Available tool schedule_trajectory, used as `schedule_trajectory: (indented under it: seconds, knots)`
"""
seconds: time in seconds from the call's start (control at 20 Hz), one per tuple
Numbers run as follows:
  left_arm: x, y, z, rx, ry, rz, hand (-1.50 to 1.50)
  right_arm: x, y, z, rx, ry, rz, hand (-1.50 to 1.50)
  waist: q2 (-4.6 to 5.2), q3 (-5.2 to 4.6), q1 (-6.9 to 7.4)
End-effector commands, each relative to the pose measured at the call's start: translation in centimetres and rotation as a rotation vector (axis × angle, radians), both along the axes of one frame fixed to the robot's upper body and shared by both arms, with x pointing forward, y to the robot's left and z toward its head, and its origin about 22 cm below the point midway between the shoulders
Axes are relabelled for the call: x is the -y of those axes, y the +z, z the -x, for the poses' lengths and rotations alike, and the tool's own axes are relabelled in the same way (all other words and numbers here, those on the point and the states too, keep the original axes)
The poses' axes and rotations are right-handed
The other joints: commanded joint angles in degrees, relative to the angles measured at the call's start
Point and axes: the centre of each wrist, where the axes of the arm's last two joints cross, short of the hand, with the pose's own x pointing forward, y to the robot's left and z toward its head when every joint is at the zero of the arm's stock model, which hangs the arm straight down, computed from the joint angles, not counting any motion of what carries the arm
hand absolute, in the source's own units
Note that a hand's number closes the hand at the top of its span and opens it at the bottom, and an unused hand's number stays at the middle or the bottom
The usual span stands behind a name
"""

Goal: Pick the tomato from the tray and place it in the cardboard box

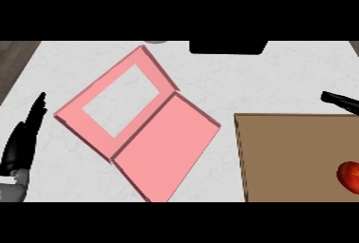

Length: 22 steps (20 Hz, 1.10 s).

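A red tomato lies on the brown tray at the right, cut off by the view's right edge. Left of the tray sits the pink box, turned diagonally, its inside showing pink. Its pink lid lies folded open and flat away from the tray. My right hand shows only as straight black fingers at the right edge, just beyond the tray's far side and apart from the tomato. My left hand rests open at the left edge with its fingers up.
The white counter runs between the box and the tray. A black object stands at the far edge. Brown floor shows past the counter's left edge.
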Motion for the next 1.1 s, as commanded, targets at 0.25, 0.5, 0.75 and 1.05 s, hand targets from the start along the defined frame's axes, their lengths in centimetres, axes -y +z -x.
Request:
schedule_trajectory:
  seconds: [0.25, 0.5, 0.75, 1.05]
  knots:
    - [0.2, 0.2, -0.4, 0.013, -0.027, -0.015, 0.00, 1.0, 1.5, 0.7, 0.064, 0.311, 0.366, -1.50, 0.07, -0.20, 1.56]
    - [-0.1, 1.2, -1.8, 0.019, -0.043, -0.004, 0.00, 2.6, -0.8, 1.2, 0.092, 0.402, 0.554, -1.50, 0.39, -0.40, 2.18]
    - [0.8, 0.6, -1.6, 0.005, -0.051, -0.023, 0.00, 4.4, -4.0, 0.9, 0.117, 0.450, 0.652, -1.50, 0.03, -0.47, 2.21]
    - [-1.2, 1.2, -2.2, 0.030, -0.009, -0.024, 0.00, 5.4, -5.6, -0.6, 0.157, 0.487, 0.658, -1.50, -0.33, -0.62, 0.35]
